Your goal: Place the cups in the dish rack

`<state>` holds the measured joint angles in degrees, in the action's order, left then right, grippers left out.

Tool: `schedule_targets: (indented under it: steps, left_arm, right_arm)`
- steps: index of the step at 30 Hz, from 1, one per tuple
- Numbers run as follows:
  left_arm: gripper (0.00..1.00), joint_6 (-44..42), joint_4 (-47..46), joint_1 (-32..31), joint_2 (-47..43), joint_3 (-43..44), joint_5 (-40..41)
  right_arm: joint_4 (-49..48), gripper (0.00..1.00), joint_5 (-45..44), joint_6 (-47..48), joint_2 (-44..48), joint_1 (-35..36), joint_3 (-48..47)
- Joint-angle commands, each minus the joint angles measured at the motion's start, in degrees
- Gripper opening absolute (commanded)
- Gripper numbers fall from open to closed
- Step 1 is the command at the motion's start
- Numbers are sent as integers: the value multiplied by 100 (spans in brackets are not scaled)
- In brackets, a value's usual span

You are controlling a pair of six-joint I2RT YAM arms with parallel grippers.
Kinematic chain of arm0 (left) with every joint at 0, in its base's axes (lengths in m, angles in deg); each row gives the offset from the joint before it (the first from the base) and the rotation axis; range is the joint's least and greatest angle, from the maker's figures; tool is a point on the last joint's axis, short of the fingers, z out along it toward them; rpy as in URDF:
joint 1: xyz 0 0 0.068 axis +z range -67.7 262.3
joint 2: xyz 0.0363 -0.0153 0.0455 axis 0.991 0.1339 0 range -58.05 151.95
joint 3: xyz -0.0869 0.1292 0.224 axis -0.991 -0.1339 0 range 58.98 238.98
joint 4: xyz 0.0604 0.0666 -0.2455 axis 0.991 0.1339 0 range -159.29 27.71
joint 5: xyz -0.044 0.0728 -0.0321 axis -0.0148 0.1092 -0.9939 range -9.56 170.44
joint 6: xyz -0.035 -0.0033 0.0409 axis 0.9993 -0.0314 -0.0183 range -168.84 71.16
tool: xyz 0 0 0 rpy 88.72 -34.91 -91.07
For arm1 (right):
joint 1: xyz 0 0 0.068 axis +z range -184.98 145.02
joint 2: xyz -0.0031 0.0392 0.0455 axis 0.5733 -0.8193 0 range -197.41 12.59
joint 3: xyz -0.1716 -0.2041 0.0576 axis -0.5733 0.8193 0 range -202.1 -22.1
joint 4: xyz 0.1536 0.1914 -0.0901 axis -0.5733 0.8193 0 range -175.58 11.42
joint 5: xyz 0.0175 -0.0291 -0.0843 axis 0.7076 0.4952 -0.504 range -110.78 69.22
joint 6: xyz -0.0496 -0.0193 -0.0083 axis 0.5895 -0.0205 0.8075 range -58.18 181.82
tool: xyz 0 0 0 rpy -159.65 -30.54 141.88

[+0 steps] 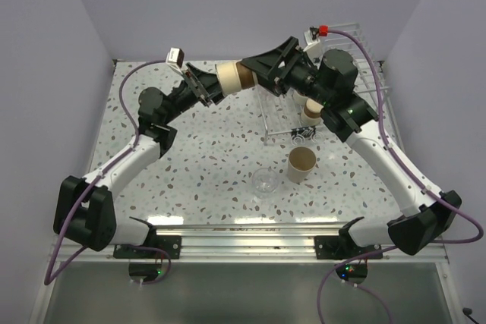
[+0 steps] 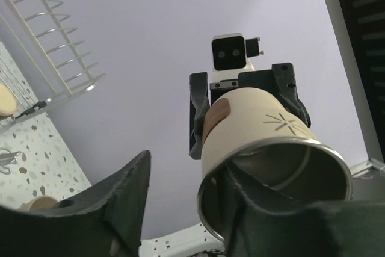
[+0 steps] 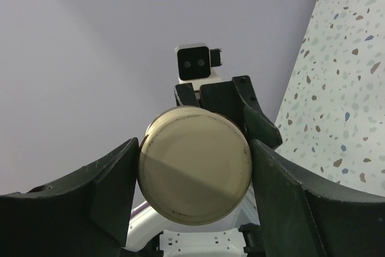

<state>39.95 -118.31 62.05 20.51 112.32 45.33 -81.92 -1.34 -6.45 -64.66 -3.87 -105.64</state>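
From above, the beige cup (image 1: pixel 228 77) hangs in mid-air between the two arms, over the far part of the bench (image 1: pixel 213 157) and left of the dish rack (image 1: pixel 363 42). The left end effector (image 1: pixel 209 86) is at its mouth and the right end effector (image 1: pixel 257 73) at its base. Two cups seem to sit in the rack already, though the arm half hides them. A brownish cup (image 1: pixel 301 165) and a clear cup (image 1: pixel 265 182) stand unloaded on the bench.

In the left wrist view, the left jaws stand apart: one finger is inside the rim and the other is well clear of the wall, so there is no grip.

In the right wrist view, the right fingers press both sides of the cup's base, clamped on it.

The task looks early. The air toward the rack is open, but the left finger must first slip out of the mouth.
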Motion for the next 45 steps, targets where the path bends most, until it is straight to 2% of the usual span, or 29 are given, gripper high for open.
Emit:
schedule_targets:
  steps: [1,7,11,16,20,26,29,34,41,45]
  left_arm:
    - [53,-415,638,82,-350,-104,189]
    - [78,-723,1297,416,-877,-482,171]
    - [86,-969,1798,680,-1203,-676,75]
    - [92,-1654,2992,996,-1554,-589,-13]
    - [93,-2304,4264,1181,-1695,-351,66]
    - [94,-3350,5996,1287,-1818,97,557]
    - [94,-3851,6752,1287,-1783,308,944]
    - [93,-4142,7019,1287,-1994,72,1156]
    - [92,-4274,7213,1287,-2196,-359,1147]
    - [92,-4344,7248,1287,-2214,-473,1138]
  right_arm:
    - [55,0,104,199,79,18,-372]
    - [767,0,-177,700,44,-26,-812]
    - [1206,0,-344,973,122,-123,-865]
    - [1795,0,-669,1588,123,-246,-1049]
    - [2374,0,-1003,2036,114,-386,-1181]
    - [3332,0,-1961,3029,9,-518,-1506]
    - [3701,0,-2707,3442,-184,-510,-1655]
    - [3686,0,-3314,3944,-597,-519,-1664]
    - [3773,0,-4131,4339,-1756,-510,-2086]
    - [3677,0,-4317,4585,-2267,-510,-2288]
